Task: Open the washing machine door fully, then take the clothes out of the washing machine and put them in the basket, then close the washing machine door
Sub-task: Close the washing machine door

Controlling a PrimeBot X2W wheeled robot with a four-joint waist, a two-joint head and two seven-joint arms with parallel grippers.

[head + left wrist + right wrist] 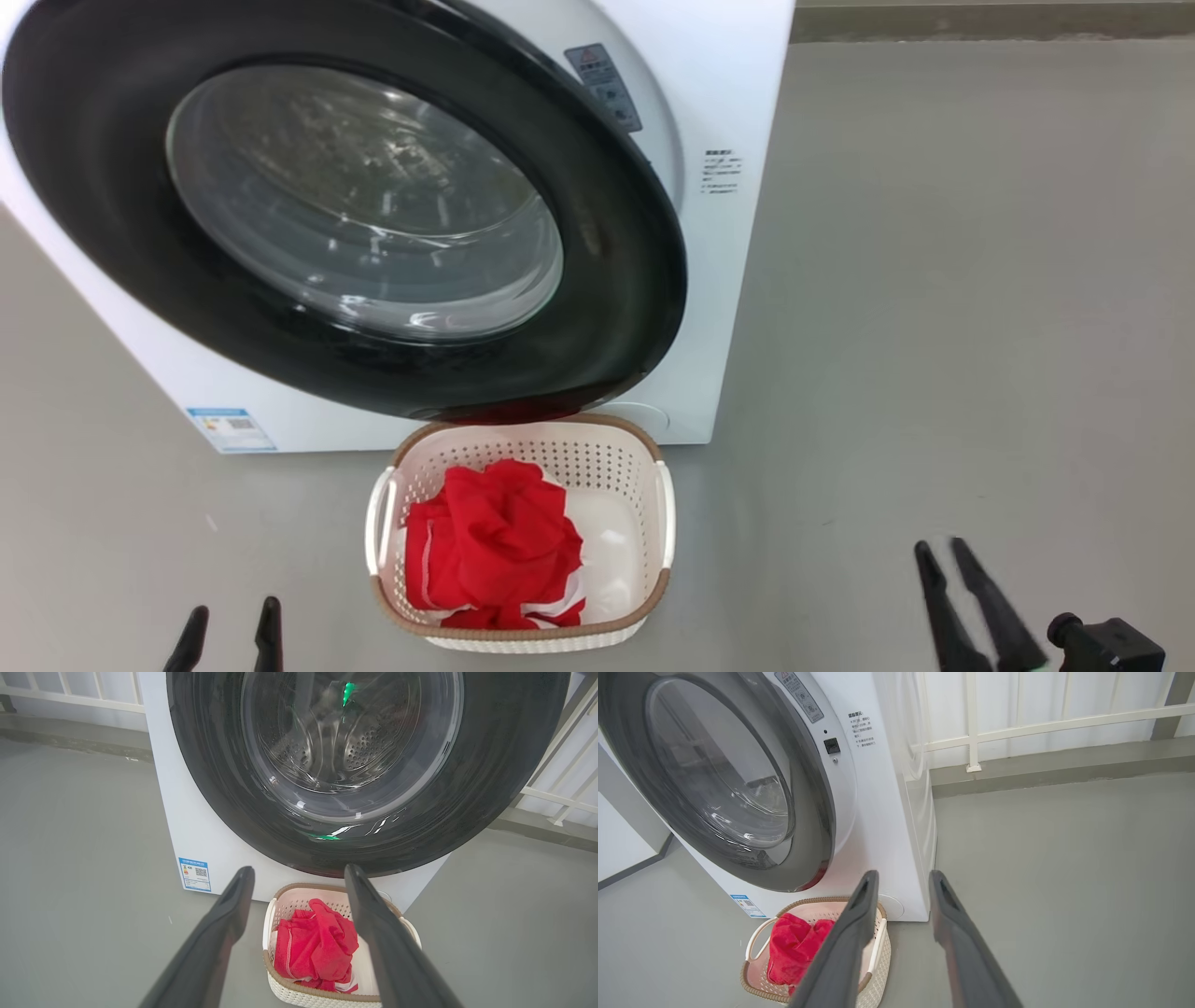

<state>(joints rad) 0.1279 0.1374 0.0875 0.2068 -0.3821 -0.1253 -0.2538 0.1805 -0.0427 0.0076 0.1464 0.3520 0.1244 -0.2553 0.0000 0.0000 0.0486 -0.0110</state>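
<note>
Looks like it's nearly wrapping up: clothes are sitting in the basket in front of the washer. The door is looking almost shut, maybe not latched. Left gripper and right gripper are hanging apart, empty.

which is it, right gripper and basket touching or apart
Apart. The head view shows a wide stretch of bare grey floor between the right gripper and the basket.

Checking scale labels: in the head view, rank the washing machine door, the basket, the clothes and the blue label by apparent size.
Largest to smallest:
1. washing machine door
2. basket
3. clothes
4. blue label
None look alike.
</note>
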